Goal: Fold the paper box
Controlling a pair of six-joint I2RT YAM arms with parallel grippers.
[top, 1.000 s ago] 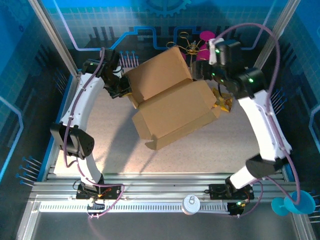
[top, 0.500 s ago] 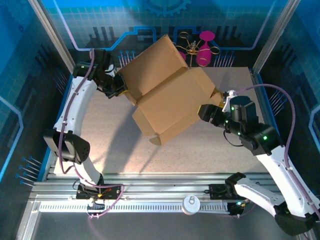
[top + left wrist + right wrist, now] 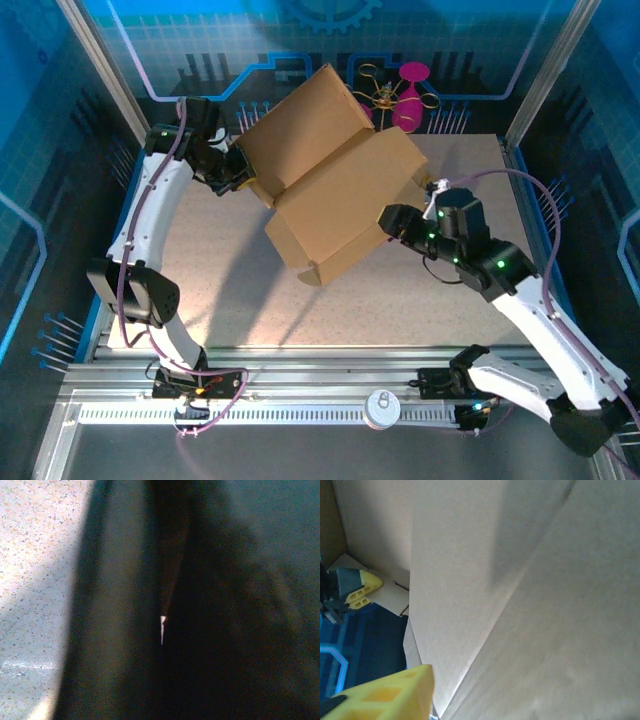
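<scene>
The plain brown cardboard paper box hangs tilted over the far middle of the speckled grey surface. It is half formed, with one large panel raised toward the back wall and an open flap pointing down toward the near side. Its shadow on the surface suggests it is held up so the panels can swing freely along their creases.

The left tool sits at the box's far-left edge and looks clamped there, probably as the anchor that carries the weight. Its own wrist view is too dark and blurred to show the jaws.

The right tool is against the box's right side wall, closing to grip that side. In the right wrist view one yellow fingertip lies just beside a cardboard edge. I cannot tell how far that tool is open, or whether it grips anything.
</scene>
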